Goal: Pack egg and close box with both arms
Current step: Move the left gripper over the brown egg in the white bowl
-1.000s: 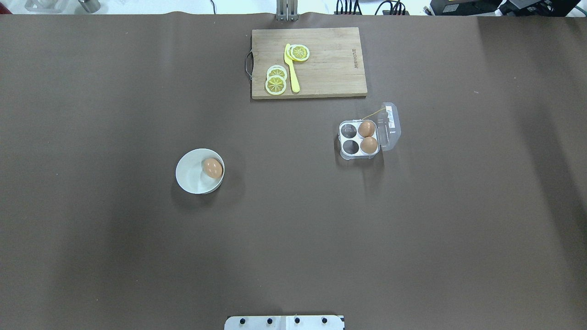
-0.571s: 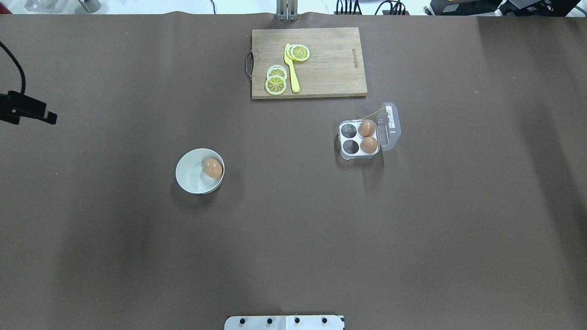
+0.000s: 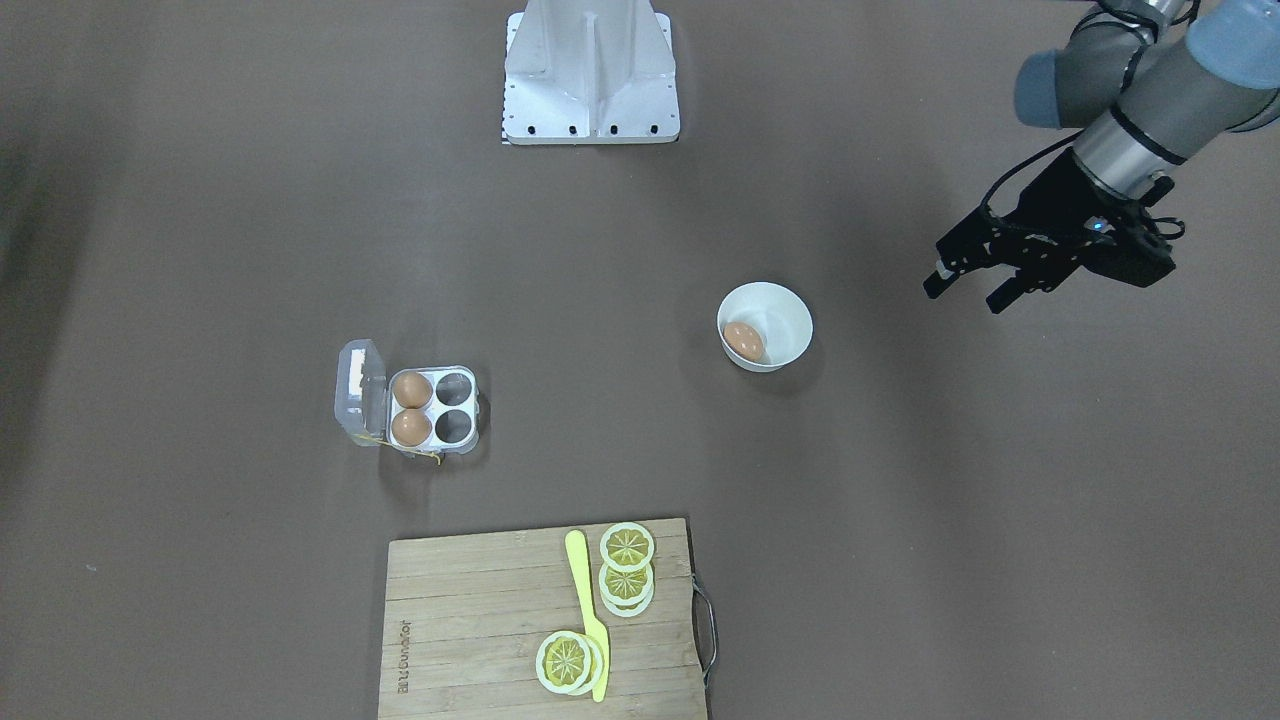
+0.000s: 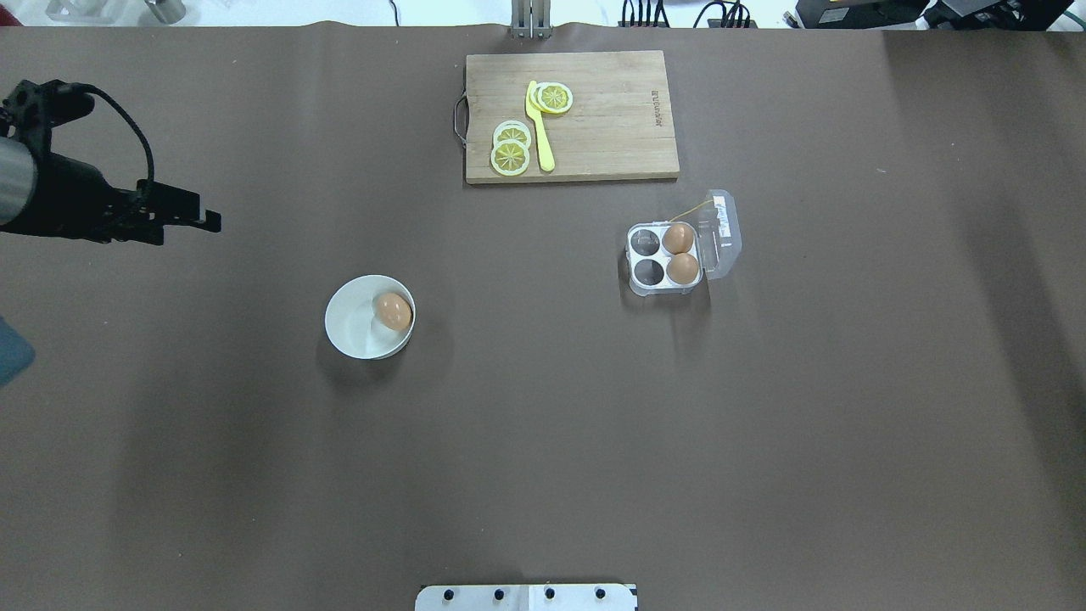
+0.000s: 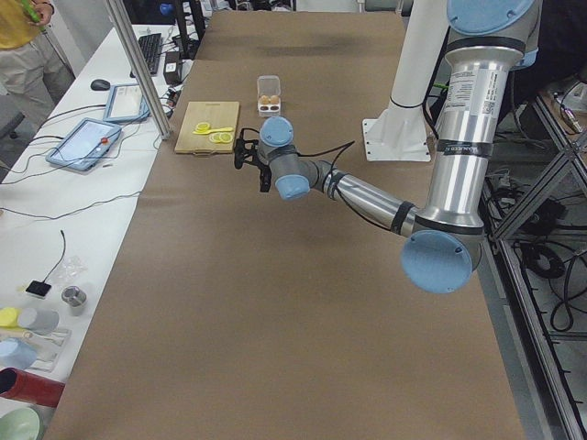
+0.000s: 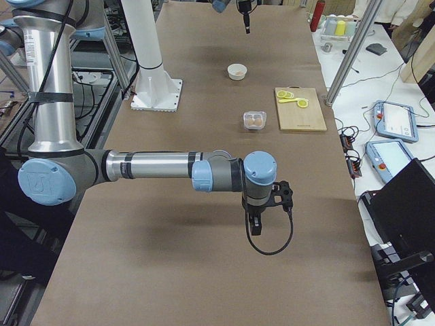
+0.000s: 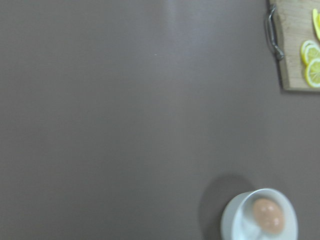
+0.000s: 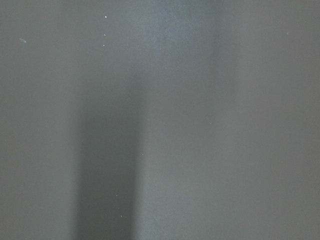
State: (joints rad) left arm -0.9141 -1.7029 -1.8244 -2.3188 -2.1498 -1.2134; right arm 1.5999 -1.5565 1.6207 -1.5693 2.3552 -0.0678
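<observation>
One tan-brown egg (image 4: 393,311) lies in a round white bowl (image 4: 348,339) on the table's left half; the left wrist view shows the egg (image 7: 269,215) at its lower right. The clear box (image 4: 649,271) sits right of centre with its lid (image 4: 721,233) swung open to the right. Two more eggs (image 4: 677,238) fill its right-hand cups and the two left-hand cups are bare. My left gripper (image 3: 967,292) hangs open and holds nothing, left of the bowl and farther back. My right gripper (image 6: 253,227) shows only in the exterior right view, far from the box; it holds nothing, but I cannot tell whether it is open or closed.
A wooden cutting board (image 4: 594,119) with lemon slices (image 4: 511,151) and a yellow knife (image 4: 540,127) lies at the table's far edge, behind the box. The white base plate (image 4: 526,596) sits at the near edge. Brown table covering stretches between bowl and box.
My left arm has come in from the left edge and moved right, toward the bowl's side of the table. The eggs, bowl and box have not moved.
</observation>
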